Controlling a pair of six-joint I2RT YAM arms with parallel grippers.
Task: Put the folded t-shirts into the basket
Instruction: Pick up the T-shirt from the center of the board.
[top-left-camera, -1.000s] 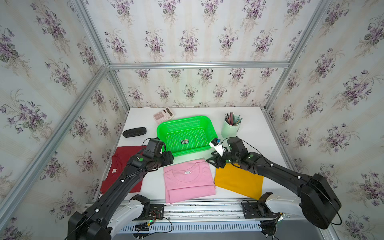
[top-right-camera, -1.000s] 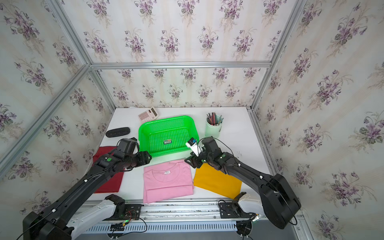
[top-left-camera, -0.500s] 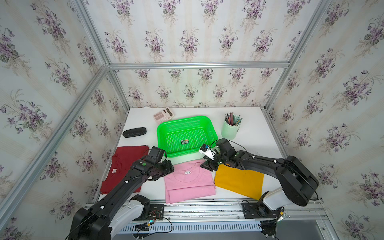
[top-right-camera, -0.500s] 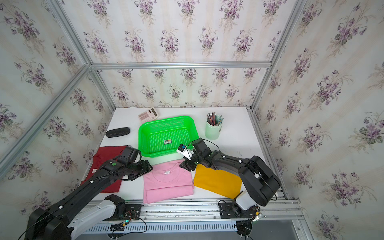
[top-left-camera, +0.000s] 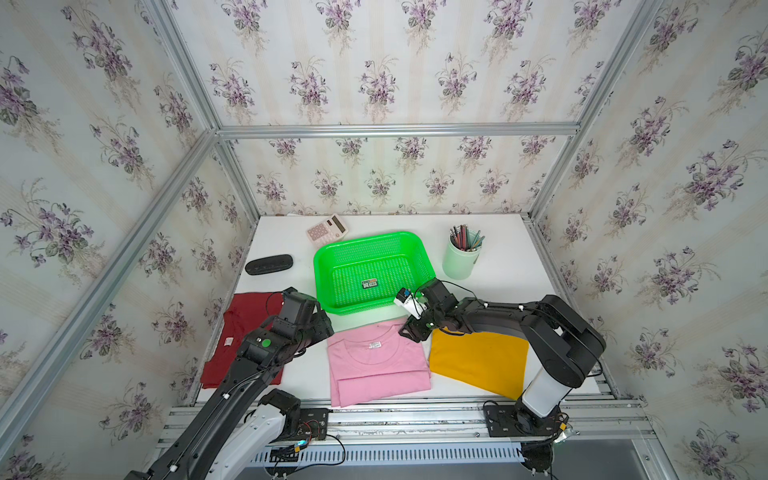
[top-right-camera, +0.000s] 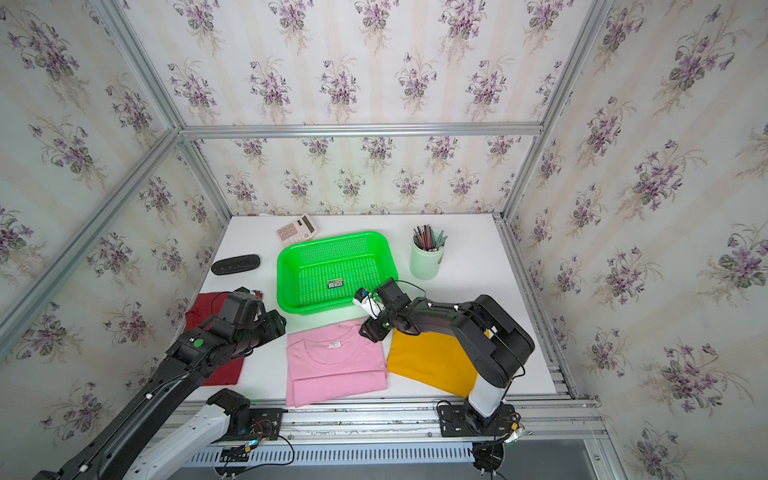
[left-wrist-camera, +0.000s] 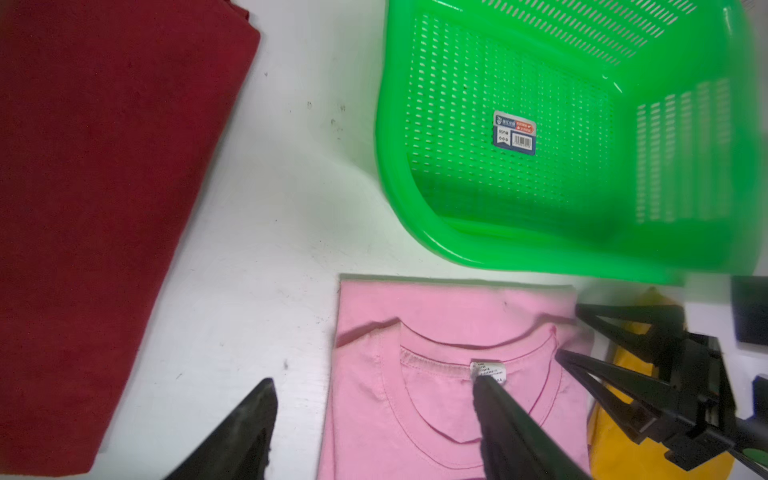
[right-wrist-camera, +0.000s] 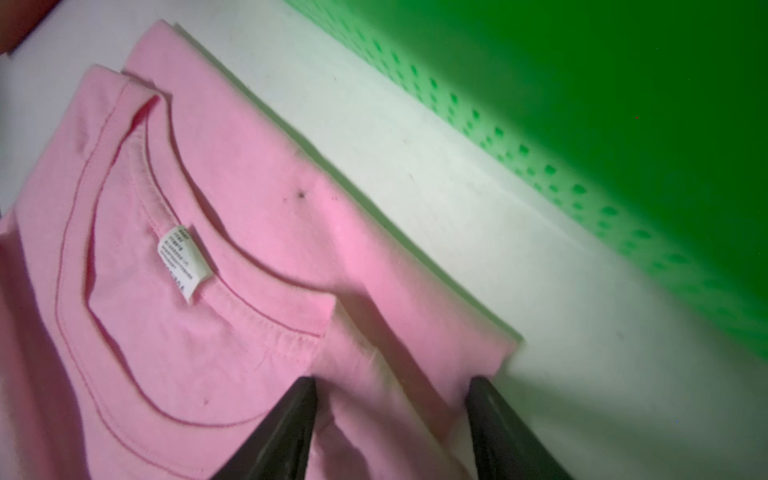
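The pink folded t-shirt (top-left-camera: 378, 365) (top-right-camera: 332, 368) lies flat at the front middle, neck label up. My left gripper (left-wrist-camera: 372, 380) (top-left-camera: 326, 328) is open at its far left corner, one finger over the bare table and one over the label. My right gripper (right-wrist-camera: 391, 381) (top-left-camera: 409, 332) is open and straddles the shirt's far right corner (right-wrist-camera: 415, 332); cloth lies between its fingers but is not pinched. The mustard yellow t-shirt (top-left-camera: 478, 363) lies to the right and the dark red t-shirt (top-left-camera: 241, 328) to the left. The green basket (top-left-camera: 320, 266) (left-wrist-camera: 386, 124) stands just behind with only a sticker inside.
A pale green pencil cup (top-left-camera: 459, 262) stands right of the basket. A pink calculator (top-left-camera: 327, 228) and a black case (top-left-camera: 269, 264) lie at the back left. Metal frame rails (top-left-camera: 415, 409) run along the table's front edge, and papered walls close in both sides.
The right gripper has come down to the pink t-shirt's far right corner. The right one swung left from beside the basket's corner, and the left one moved toward the front.
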